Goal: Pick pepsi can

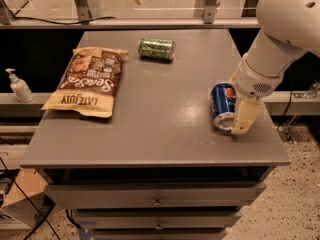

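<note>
The gripper (240, 123) hangs at the near right corner of the grey tabletop (165, 119), at the end of a thick white arm (280, 39) that reaches in from the upper right. Its cream tip rests against the right side of the pepsi can (222, 103); whether the gripper is open or closed on the can cannot be told. The pepsi can lies on its side, silver end facing the viewer, logo on top. Farther back on the left, a brown snack bag (89, 80) lies flat. Near the far edge, a green can (156, 49) lies on its side. Left of the tabletop, a white pump bottle (19, 85) stands on a ledge.
</note>
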